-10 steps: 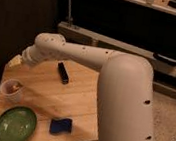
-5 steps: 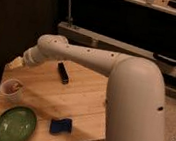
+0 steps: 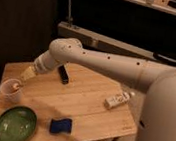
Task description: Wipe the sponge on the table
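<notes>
The dark-blue sponge (image 3: pixel 60 126) lies flat near the front edge of the light wooden table (image 3: pixel 90 108), with nothing touching it. My white arm reaches in from the right across the table's back. Its gripper (image 3: pixel 27 73) hangs high over the back left part, above and behind a white cup (image 3: pixel 11 89). The gripper is well away from the sponge, up and to the left of it, and holds nothing that I can see.
A green plate (image 3: pixel 15 125) sits at the front left corner, left of the sponge. A slim black bar (image 3: pixel 63 74) lies at the back, under the arm. A small white object (image 3: pixel 116 100) lies near the right edge. My bulky white body (image 3: pixel 166 123) fills the right side.
The gripper has moved a little to the right and down, closer to the cup. My body has drawn back to the right, uncovering the white object. The sponge has not moved.
</notes>
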Robot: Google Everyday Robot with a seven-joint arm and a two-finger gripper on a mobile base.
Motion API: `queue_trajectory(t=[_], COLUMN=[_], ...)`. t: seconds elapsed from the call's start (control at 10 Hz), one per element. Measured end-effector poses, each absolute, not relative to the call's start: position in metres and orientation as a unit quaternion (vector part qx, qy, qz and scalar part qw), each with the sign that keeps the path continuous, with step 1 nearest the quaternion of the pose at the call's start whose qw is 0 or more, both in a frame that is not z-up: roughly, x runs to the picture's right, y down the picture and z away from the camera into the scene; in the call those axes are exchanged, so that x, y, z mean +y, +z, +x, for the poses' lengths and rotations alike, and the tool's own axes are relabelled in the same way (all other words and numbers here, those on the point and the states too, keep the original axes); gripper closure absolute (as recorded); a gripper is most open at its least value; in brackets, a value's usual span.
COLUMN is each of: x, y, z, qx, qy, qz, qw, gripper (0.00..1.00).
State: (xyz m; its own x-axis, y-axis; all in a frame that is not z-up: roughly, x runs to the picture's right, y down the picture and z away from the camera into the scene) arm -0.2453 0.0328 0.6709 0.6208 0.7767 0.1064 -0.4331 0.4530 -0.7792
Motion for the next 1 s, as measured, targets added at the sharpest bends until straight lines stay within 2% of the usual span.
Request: queue_trajectory(t=[0.2,0.6,1.0], x=[0.035,0.036,0.067], y=[0.662,0.663,0.666], z=[-0.230,-0.233,-0.223], qx=[-0.204,-0.209,-0.263], qy=[0.362,0.347,0.183], qz=[-0.367,-0.365,-0.346], qw=[0.832,0.838,0.882], gripper=[0.35,0.35,0.35])
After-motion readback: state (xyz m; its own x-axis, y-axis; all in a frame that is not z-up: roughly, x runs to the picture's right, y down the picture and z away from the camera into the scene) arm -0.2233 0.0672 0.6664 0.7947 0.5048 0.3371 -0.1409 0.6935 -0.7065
